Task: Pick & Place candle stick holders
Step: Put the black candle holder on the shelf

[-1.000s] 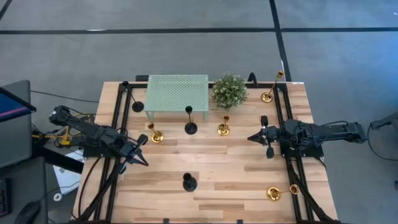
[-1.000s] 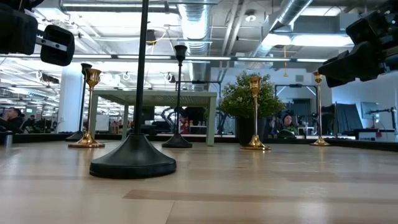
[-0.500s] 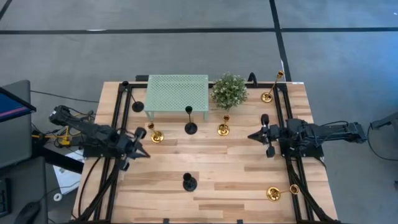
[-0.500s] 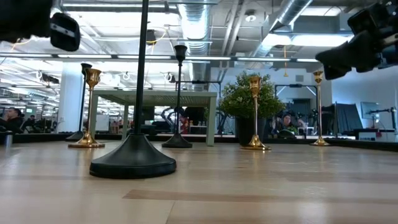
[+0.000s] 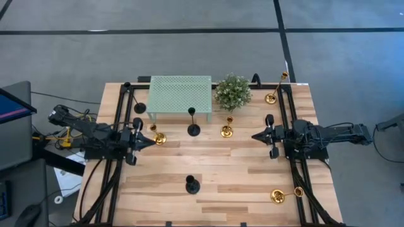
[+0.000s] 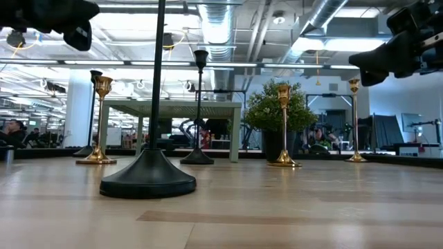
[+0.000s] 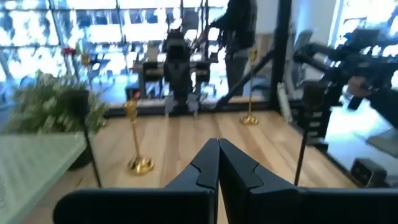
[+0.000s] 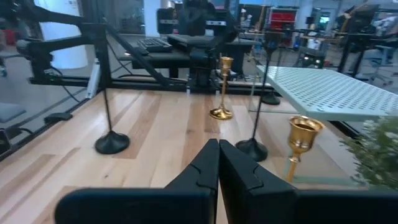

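Left end effector (image 5: pixel 151 141) is swinging up from the near-left part of the bench (image 5: pixel 240 176) toward the gold holder by the left rail (image 5: pixel 158 135); its tip is now sitting just beside that holder, fingers pressed together and holding nothing (left wrist view is showing them meeting in a point (image 7: pixel 217 163)). Right end effector (image 5: pixel 255 136) is staying where it was on the right side, also closed and empty, pointing toward bench centre.

Holders are sitting as follows:
- black holder near the front (image 5: pixel 192 184), upright, alone in the near-centre area (it is filling the foreground in the low view (image 6: pixel 148 173))
- black holder in front of the little table (image 5: pixel 193 128), upright
- black holder at the left of the little table (image 5: pixel 139 107), by the left rail
- gold holder beside the left end effector, upright
- gold holder in the middle (image 5: pixel 226 130), upright, just in front of the plant (image 5: pixel 232 91)
- gold holder at the far right corner (image 5: pixel 273 96), upright
- gold holder at the near right (image 5: pixel 281 195), standing upright by the right rail

Mint-green little table (image 5: pixel 180 94) is standing at the far edge, plant right beside it. Seven holders are showing in the high view.
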{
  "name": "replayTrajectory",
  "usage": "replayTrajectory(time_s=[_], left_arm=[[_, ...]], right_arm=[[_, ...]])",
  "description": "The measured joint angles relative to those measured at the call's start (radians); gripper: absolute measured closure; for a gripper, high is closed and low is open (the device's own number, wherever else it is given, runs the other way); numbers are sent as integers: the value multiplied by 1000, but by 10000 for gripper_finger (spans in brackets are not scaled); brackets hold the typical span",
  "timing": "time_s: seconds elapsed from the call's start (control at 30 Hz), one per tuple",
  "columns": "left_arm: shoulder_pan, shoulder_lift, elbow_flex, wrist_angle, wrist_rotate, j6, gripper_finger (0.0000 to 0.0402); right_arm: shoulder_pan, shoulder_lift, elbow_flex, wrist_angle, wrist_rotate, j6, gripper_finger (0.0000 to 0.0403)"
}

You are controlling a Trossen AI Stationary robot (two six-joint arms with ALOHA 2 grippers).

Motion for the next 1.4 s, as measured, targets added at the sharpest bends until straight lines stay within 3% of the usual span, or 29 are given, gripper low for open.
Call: replayTrajectory(time_s=[0.13, 0.43, 0.53, 0.77, 0.93, 1.0, 1.4], left_arm=[[-30, 22, 17, -56, -96, -98, 398], [-145, 181, 17, -67, -191, -365, 398], [-172, 237, 51, -57, -256, -330, 398], [-208, 286, 230, -100, -356, -74, 398], [-233, 235, 275, -313, -611, -63, 399], [-234, 201, 275, -391, -667, -98, 399], [-234, -97, 275, -448, -677, -97, 399]], right_arm=[[0, 0, 0, -14, 31, 0, 403], [0, 0, 0, -25, 38, 0, 403], [0, 0, 0, -24, 38, 0, 403], [0, 0, 0, -23, 87, 1, 403], [0, 0, 0, -23, 91, 1, 403], [0, 0, 0, -23, 91, 0, 403], [0, 0, 0, -23, 93, -8, 403]])
